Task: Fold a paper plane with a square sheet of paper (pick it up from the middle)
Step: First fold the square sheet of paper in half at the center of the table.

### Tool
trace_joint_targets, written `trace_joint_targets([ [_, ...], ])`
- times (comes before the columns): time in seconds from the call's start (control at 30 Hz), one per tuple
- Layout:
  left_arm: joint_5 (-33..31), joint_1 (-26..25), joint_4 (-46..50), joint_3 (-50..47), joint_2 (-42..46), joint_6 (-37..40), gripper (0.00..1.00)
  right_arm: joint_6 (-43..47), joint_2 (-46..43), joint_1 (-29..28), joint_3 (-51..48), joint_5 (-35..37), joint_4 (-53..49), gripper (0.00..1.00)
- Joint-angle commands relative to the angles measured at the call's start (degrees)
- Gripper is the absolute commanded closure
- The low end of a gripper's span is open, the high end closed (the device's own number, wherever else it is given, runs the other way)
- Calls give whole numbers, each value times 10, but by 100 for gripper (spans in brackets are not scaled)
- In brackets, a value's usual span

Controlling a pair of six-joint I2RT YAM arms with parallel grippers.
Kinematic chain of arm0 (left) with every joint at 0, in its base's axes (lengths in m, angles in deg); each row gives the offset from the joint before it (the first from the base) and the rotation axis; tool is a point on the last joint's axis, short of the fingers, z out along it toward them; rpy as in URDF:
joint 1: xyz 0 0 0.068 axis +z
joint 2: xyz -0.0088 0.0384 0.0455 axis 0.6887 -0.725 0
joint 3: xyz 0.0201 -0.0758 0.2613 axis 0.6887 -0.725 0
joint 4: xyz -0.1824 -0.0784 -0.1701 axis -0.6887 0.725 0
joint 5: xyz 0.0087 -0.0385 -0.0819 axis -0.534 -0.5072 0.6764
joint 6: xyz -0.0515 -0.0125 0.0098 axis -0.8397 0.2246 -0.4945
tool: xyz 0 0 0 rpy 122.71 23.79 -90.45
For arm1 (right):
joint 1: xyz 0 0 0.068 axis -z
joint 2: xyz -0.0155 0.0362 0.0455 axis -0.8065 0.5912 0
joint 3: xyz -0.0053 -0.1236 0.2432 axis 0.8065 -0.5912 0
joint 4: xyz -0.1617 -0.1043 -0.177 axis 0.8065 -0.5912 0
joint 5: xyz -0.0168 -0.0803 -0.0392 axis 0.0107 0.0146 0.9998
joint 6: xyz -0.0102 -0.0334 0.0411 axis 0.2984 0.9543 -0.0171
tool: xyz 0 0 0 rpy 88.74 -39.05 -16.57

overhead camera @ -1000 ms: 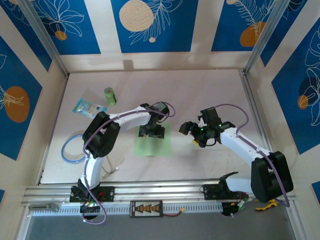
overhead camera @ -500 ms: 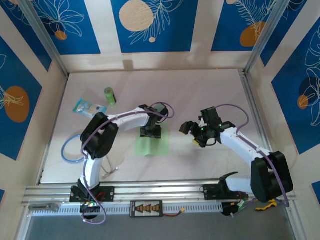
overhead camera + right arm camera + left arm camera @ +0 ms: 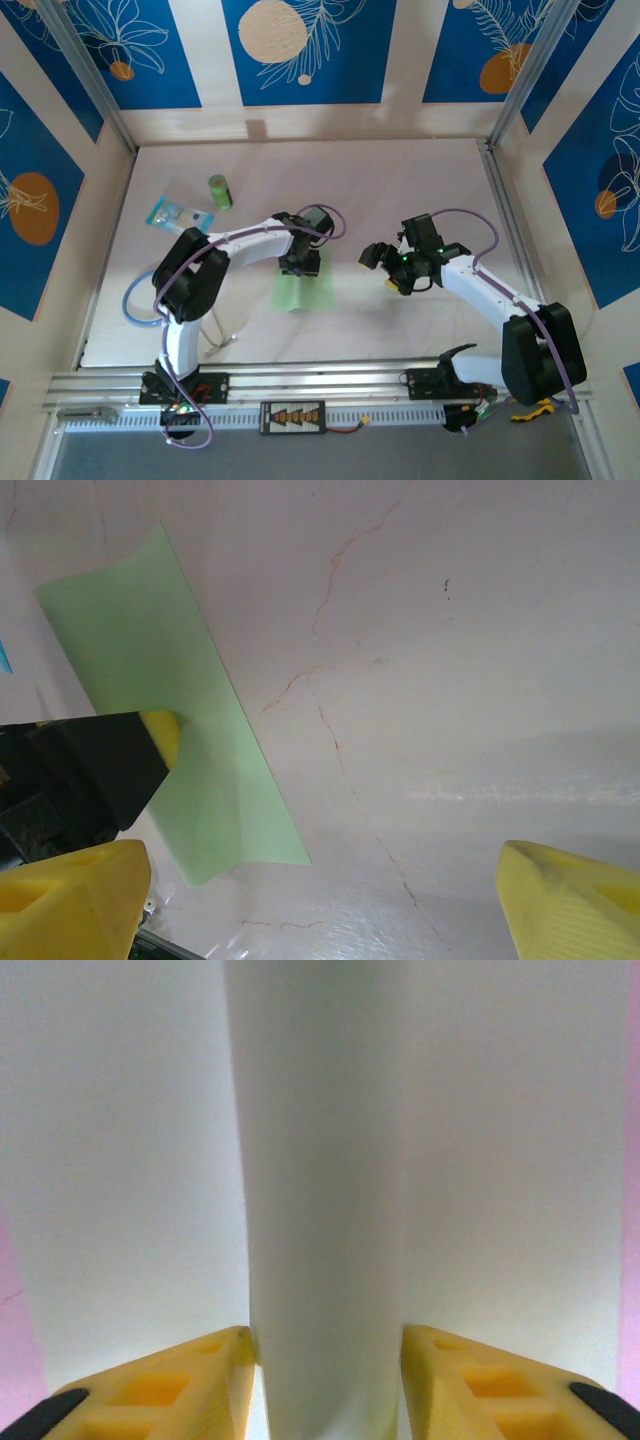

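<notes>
— Pale table (image 3: 400, 180) inside blue-patterned walls; where does the sheet (image 3: 303, 292) lie?
— Mid-table, its near part bulged up, left of the right gripper (image 3: 385, 268) and apart from it. The left gripper (image 3: 300, 262) stands on its far half.
— Gripping it?
— Its fingers (image 3: 190, 1380) press both sides of a ridge of paper bulged up between them (a pinch at the middle, as the task asks), likely because so thin a sheet cannot be lifted flat.
— And the right one?
— Jaws wide apart, holding nothing, hovering above bare table, seemingly placed to take a free edge once the sheet rises.
</notes>
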Motion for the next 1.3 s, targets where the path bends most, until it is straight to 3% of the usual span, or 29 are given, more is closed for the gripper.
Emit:
trace_joint_targets([
  [0.0,-12,-3,-8,-6,29,2,62,-10,-11,2,-6,2,-14,10],
  [0.2,3,-3,-38,-22,54,3,64,-13,-18,3,-10,8,-11,10],
  [0.47,76,0,-83,-18,86,1,65,-28,-72,4,-46,25,35,10],
  [0.63,193,13,-164,-28,100,-24,65,-40,-102,4,-60,46,44,10],
  [0.8,326,27,-313,-66,102,-85,63,-51,-130,8,-75,41,51,10],
  [0.9,368,37,-391,-97,95,-129,63,-52,-145,11,-85,41,55,10],
  [1.27,353,60,-447,-176,66,-156,63,-40,-171,14,-120,-17,140,10],
])
